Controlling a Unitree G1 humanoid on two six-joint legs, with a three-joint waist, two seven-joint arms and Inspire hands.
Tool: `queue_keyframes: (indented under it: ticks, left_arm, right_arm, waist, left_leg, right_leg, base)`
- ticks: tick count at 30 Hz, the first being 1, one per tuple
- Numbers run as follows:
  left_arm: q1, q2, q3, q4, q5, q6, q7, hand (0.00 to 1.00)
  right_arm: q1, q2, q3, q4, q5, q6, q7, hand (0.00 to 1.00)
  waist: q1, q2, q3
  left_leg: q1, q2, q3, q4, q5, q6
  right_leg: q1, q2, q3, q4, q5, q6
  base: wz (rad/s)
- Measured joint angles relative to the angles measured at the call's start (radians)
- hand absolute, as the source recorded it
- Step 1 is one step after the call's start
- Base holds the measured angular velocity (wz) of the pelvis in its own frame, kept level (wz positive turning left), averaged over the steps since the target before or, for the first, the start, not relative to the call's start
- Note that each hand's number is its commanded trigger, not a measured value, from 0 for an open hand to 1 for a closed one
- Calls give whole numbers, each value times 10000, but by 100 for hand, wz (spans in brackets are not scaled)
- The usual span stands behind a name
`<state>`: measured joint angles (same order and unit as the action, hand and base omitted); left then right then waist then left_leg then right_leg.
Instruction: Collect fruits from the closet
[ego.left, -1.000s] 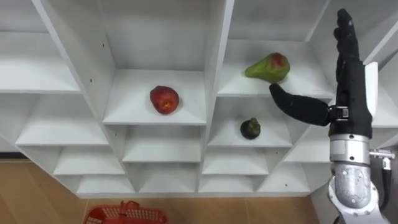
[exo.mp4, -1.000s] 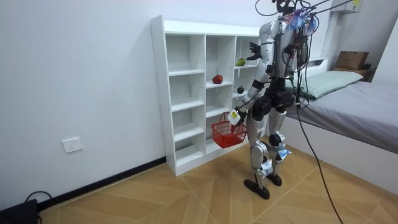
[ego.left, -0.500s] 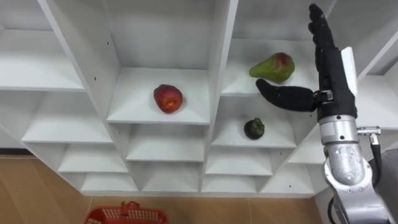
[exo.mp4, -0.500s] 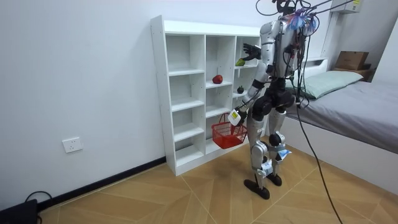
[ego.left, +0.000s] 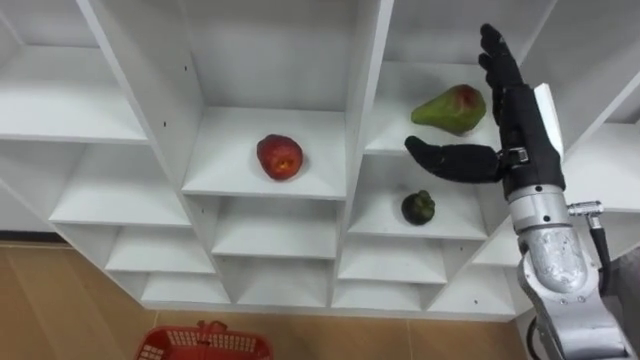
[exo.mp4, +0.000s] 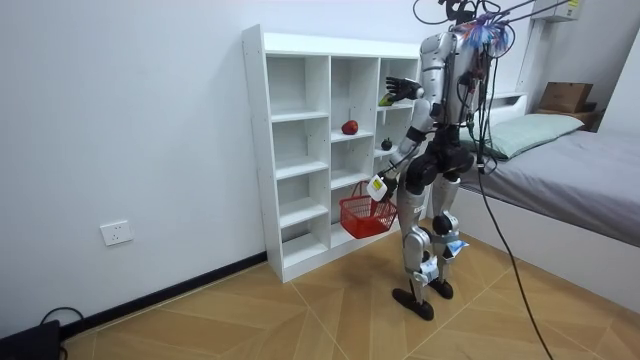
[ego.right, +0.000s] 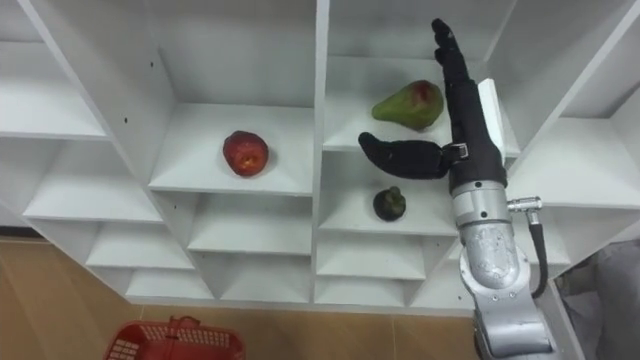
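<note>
Fingers (ego.left: 497, 58) of the right hand (ego.left: 522, 135) are straight and released, grasping nothing, raised just right of the pear (ego.left: 452, 108), the thumb stretched out below it; whether they touch it I cannot tell. The pear lies on a shelf of the white closet (ego.left: 372, 90)

In the right eye view a red apple (ego.right: 245, 152) lies one compartment left of the pear and lower, a small dark fruit (ego.right: 389, 203) in the compartment under the pear

In the room view the robot stands before the closet, right arm up at the pear; well below the pear the left hand (exo.mp4: 382, 181) hangs by a red basket (exo.mp4: 365, 217)
</note>
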<state>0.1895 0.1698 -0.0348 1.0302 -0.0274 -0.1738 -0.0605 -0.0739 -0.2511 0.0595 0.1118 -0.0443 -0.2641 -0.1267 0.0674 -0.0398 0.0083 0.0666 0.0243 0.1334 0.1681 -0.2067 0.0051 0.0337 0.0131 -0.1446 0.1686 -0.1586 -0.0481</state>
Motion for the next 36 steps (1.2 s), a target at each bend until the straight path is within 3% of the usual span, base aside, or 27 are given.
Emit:
queue_keyframes:
  ticks: [7,8,16,27,31,36]
  left_arm:
    - [-60,5,12,-103,-3,24,-20,100]
    - [-39,4,2,-103,-4,39,-32,100]
    - [-60,33,49,-104,-3,178,-121,100]
    - [-46,30,93,-104,1,278,-134,100]
    - [-101,38,222,-100,-4,426,-210,100]
    - [-136,75,315,-101,-5,448,-273,100]
  right_arm:
    - [-831,-379,-5,1183,459,72,338,0]
    - [-998,-379,-6,1464,628,76,371,0]
    - [-1655,-428,-48,1894,795,261,396,0]
    - [-1783,-469,-57,2080,838,284,374,0]
    - [-1923,-592,-57,2656,849,498,409,0]
    - [-1933,-694,-51,2987,1130,701,675,0]
  waist:
    - [72,-113,22]
    - [75,-144,47]
    - [-55,-236,21]
    - [-86,-238,20]
    - [-46,-290,-6]
    - [16,-420,22]
  left_leg:
    - [95,-4,1,-3,5,6]
    - [136,-5,-2,-11,5,6]
    - [63,-12,-212,-21,7,6]
    - [-14,-11,-398,-21,26,26]
    - [-17,-27,-420,-22,56,43]
    - [-13,-28,-422,-8,70,39]
  right_leg:
    - [112,-6,9,-6,0,0]
    - [165,-6,6,-28,0,1]
    - [225,-29,-208,-159,5,9]
    - [215,-71,-378,-160,5,10]
    - [216,-97,-391,-153,4,12]
    - [213,-101,-399,-147,3,14]
  base:
    - [0]
    - [0]
    - [7]
    - [5]
    - [1]
    - [0]
